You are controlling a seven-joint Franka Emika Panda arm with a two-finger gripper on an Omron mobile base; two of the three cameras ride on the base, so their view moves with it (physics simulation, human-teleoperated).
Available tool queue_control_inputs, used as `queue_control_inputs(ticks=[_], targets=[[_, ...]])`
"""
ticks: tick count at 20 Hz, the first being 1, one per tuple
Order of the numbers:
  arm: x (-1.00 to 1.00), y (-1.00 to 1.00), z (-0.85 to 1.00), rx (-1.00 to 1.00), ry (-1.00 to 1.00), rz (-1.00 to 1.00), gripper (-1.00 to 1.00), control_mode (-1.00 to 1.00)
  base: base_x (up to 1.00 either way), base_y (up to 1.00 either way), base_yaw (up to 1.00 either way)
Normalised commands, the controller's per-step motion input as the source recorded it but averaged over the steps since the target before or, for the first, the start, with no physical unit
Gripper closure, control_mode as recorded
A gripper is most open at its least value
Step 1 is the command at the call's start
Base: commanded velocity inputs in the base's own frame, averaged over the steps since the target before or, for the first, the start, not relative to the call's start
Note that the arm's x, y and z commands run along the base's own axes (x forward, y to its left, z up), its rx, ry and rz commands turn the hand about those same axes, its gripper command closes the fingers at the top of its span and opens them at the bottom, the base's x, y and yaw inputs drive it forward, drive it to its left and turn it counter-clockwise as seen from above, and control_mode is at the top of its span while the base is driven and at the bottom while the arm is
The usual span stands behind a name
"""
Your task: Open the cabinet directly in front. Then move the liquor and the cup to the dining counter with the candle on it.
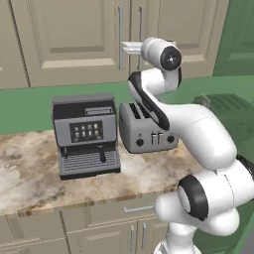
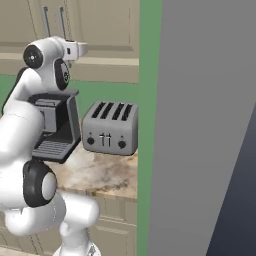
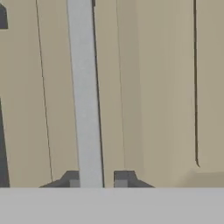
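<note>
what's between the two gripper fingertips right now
The cabinet's silver bar handle runs between the gripper's fingertips, seen in the hand view.

The cabinet (image 1: 74,44) was a beige wall unit with two tall panelled doors, both shut, meeting at a narrow centre seam. A long vertical silver bar handle (image 3: 85,96) ran down each door just beside that seam. In the hand view one handle stood upright against the door face, its bar passing straight between two dark tips.
</note>
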Motion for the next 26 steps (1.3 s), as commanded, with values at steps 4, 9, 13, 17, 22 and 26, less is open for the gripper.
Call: queue_control_inputs(ticks=[4, 9, 13, 17, 22, 26], targets=[[-0.63, -0.64, 0.35, 0.07, -0.08, 0.00, 1.00, -1.00, 0.00, 0.00, 0.00], [-0.72, -0.70, 0.35, 0.06, -0.10, 0.00, 1.00, -1.00, 0.00, 0.00, 0.00], [-0.80, -0.77, 0.37, 0.08, -0.11, 0.00, 1.00, -1.00, 0.00, 0.00, 0.00], [-0.82, -0.84, 0.38, 0.09, -0.12, 0.00, 1.00, -1.00, 0.00, 0.00, 0.00], [-0.76, -0.86, 0.37, 0.11, -0.12, 0.00, 1.00, -1.00, 0.00, 0.00, 0.00], [-0.56, -0.63, 0.27, 0.12, -0.09, 0.00, 1.00, -1.00, 0.00, 0.00, 0.00]])
